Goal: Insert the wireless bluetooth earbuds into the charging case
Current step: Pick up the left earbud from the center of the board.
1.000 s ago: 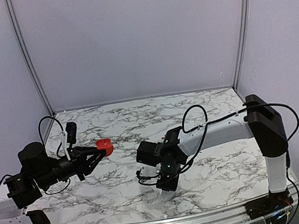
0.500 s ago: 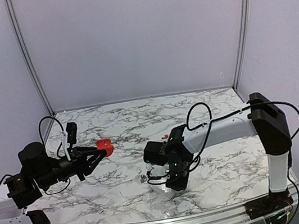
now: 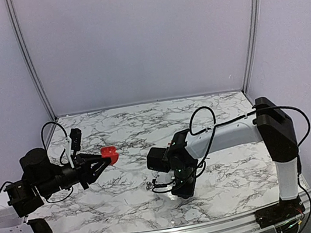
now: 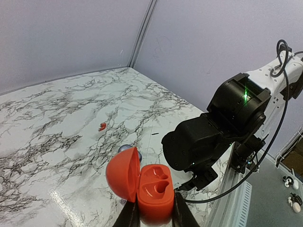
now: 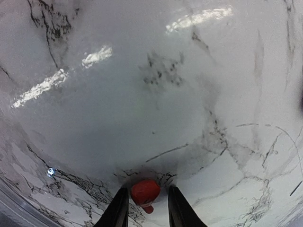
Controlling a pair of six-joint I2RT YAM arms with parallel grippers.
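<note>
My left gripper (image 4: 154, 213) is shut on an open red charging case (image 4: 155, 190), lid swung left, both sockets empty, held above the marble table's left side (image 3: 109, 154). My right gripper (image 5: 147, 208) points down at the table near the front middle (image 3: 182, 194). Its fingers straddle a red earbud (image 5: 145, 192) lying on the marble, with a small gap on each side. A second red earbud (image 4: 102, 126) lies farther back on the table. A small silvery-grey rounded thing (image 4: 129, 150) sits behind the case lid and also shows in the top view (image 3: 149, 185).
The right arm's black wrist body (image 4: 213, 137) stands to the right of the held case. The table's metal front rail (image 3: 174, 232) runs in front of the right gripper. Purple walls and frame posts (image 3: 29, 65) enclose the back and sides.
The right arm shifted right along the front of the table, then slightly back left, staying low over the marble. The left arm with the red case has hardly moved.
</note>
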